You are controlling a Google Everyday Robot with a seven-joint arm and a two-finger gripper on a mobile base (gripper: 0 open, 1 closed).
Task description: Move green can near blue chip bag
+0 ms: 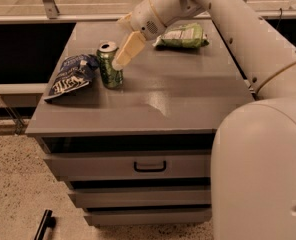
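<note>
Evidently near done. Green can [109, 68] stands upright on the grey cabinet top [188, 94], left of centre, silver lid and pull-tab up. Its left side is just beside the blue chip bag [70, 76]; can't say whether the two touch. Bag lies flat and wrinkled by the left edge, white lettering up.

Gripper [121, 59] is at the can's upper right, reaching down and leftward from the wrist, its tip overlapping the can's shoulder. It isn't clasping the can: the jaws are fully open.

Arm [223, 14] comes in from the right over the back of the cabinet. Light green chip bag [183, 35] sits at the back right, well apart from the can, not involved.

Judgement: placement goal looks met, with the can down, upright and next to the right bag. Left to do, if anything: draw clear without knocking the can over. Risk is clipping the can on the way out.
</note>
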